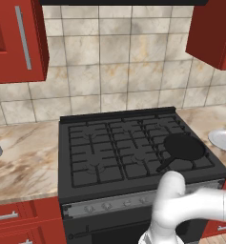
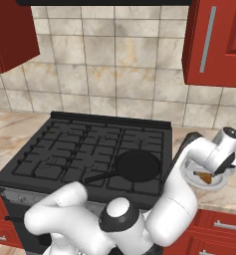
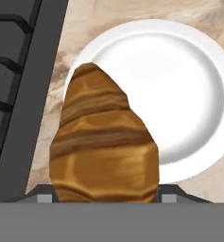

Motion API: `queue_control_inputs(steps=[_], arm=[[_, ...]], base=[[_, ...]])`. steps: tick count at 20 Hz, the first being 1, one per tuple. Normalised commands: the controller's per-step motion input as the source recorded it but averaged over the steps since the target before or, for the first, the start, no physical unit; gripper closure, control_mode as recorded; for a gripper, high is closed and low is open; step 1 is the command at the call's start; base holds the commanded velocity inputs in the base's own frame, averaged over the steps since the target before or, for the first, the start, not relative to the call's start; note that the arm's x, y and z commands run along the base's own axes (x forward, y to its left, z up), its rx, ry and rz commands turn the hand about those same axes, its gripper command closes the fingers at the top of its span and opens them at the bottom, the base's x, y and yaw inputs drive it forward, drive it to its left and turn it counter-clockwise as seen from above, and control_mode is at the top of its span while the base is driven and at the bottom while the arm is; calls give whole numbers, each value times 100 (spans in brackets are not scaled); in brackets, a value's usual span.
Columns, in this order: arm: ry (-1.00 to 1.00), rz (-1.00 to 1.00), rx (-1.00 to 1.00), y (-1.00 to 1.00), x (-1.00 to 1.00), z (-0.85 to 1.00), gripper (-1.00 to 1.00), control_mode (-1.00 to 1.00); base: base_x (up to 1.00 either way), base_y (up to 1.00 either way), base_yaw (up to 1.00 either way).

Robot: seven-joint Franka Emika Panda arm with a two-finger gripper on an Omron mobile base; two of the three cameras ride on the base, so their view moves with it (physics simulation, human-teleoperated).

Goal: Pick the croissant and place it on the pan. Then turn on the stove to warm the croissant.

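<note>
While the hand (image 2: 220, 172) grips the croissant (image 3: 104, 146) across its middle just over the white plate (image 3: 189, 94), the light, flaky pastry calls for gentle pressure, the pan (image 2: 138, 165) waiting on the stove (image 2: 64, 149)

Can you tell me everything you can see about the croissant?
The croissant is a golden-orange pastry with darker brown ridges across it, tapering to a rounded point. In the hand view it looms close between the two dark fingers, above a white plate on the marble counter right of the stove. It is lifted, not resting on the plate.
</note>
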Motion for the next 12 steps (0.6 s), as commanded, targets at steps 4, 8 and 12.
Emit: queue_control_inputs(steps=[4, 8, 12], arm=[[-1, 6, -2, 78, -30, 24, 100, -100], [2, 3, 0, 65, -3, 68, 100, -100], [1, 2, 0, 57, -1, 70, 100, -100]], base=[[0, 0, 0], [0, 0, 0], [0, 0, 0]])
